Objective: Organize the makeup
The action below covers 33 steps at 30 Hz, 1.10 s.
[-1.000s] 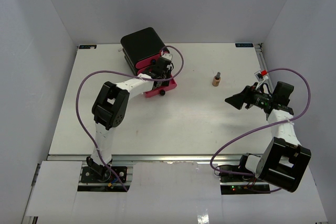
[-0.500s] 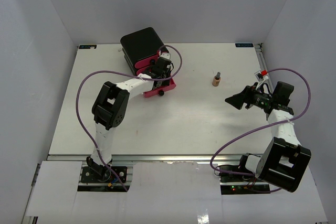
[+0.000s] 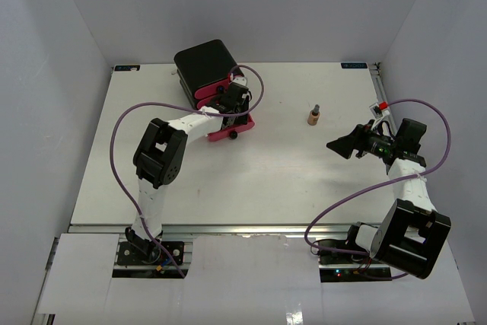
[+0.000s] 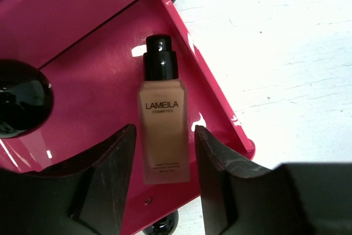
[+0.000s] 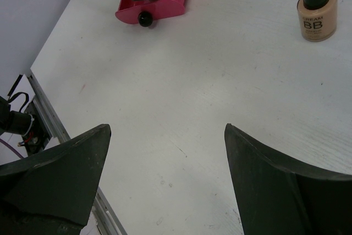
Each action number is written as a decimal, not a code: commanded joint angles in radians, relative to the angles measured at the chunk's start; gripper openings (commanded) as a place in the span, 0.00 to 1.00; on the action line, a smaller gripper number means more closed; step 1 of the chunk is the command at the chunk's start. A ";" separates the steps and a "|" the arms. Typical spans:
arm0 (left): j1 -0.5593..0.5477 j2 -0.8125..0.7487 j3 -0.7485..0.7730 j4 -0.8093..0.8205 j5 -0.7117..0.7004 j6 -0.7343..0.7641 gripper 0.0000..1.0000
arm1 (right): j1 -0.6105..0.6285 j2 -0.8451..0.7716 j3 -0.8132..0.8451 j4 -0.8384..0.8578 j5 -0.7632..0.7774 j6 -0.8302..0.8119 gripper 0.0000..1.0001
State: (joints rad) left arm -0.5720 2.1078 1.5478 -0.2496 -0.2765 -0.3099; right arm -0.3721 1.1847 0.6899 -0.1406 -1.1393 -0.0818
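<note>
A tan LAMEILA bottle (image 4: 163, 130) with a black cap lies flat in the pulled-out pink drawer (image 4: 93, 81) of the black box (image 3: 204, 65). My left gripper (image 4: 163, 130) hangs over that drawer, open, one finger on each side of the bottle without touching it; in the top view it is at the drawer (image 3: 236, 108). A small tan BB cream bottle (image 3: 313, 116) with a dark cap stands upright on the table, also in the right wrist view (image 5: 314, 10). My right gripper (image 5: 166, 127) is open and empty, to the right of it (image 3: 340, 146). No lipstick tubes or orange tube are in view.
The open drawer (image 3: 230, 129) juts toward the table's middle, its black knob (image 5: 144, 19) at the front. Another black knob (image 4: 22, 105) sits on the closed drawer above. White walls enclose the table on three sides.
</note>
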 commanded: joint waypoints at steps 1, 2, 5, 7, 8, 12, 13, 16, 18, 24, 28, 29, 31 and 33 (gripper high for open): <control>0.015 -0.059 0.050 0.034 -0.017 0.000 0.60 | -0.007 -0.006 0.020 -0.002 -0.016 -0.004 0.90; 0.015 -0.062 0.050 0.034 -0.015 0.002 0.61 | -0.007 -0.007 0.020 -0.002 -0.016 -0.004 0.90; 0.015 -0.070 0.045 0.035 -0.012 0.005 0.63 | -0.008 -0.007 0.019 -0.002 -0.015 -0.004 0.90; 0.015 -0.077 0.043 0.036 -0.011 0.006 0.63 | -0.008 -0.005 0.019 -0.002 -0.014 -0.005 0.90; 0.015 -0.083 0.042 0.036 -0.009 0.007 0.63 | -0.008 -0.004 0.019 -0.002 -0.014 -0.006 0.90; 0.011 -0.121 0.043 0.049 0.023 0.030 0.64 | -0.008 -0.006 0.019 -0.004 -0.019 -0.018 0.90; 0.008 -0.134 0.044 0.054 0.037 0.041 0.64 | -0.008 -0.007 0.019 -0.004 -0.019 -0.021 0.90; 0.003 -0.170 0.058 0.058 0.082 0.074 0.66 | -0.008 -0.009 0.019 -0.005 -0.022 -0.037 0.90; 0.001 -0.185 0.063 0.057 0.117 0.085 0.67 | -0.008 -0.012 0.018 -0.006 -0.022 -0.053 0.90; -0.002 -0.268 0.035 0.062 0.217 0.100 0.67 | 0.008 -0.031 0.019 -0.019 0.038 -0.149 0.90; -0.002 -0.360 -0.017 0.072 0.284 0.123 0.64 | 0.081 -0.056 0.021 -0.024 0.211 -0.275 0.90; -0.001 -0.387 -0.029 0.072 0.310 0.129 0.64 | 0.103 -0.065 0.023 -0.020 0.259 -0.299 0.90; 0.003 -0.455 -0.098 0.071 0.392 0.156 0.64 | 0.150 -0.079 0.009 0.030 0.388 -0.376 0.90; 0.011 -0.557 -0.156 0.067 0.444 0.172 0.64 | 0.191 -0.082 -0.010 0.095 0.440 -0.395 0.90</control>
State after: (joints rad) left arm -0.5711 1.7530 1.4871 -0.1882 0.0108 -0.1888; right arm -0.2504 1.1309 0.6898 -0.1552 -0.8986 -0.3380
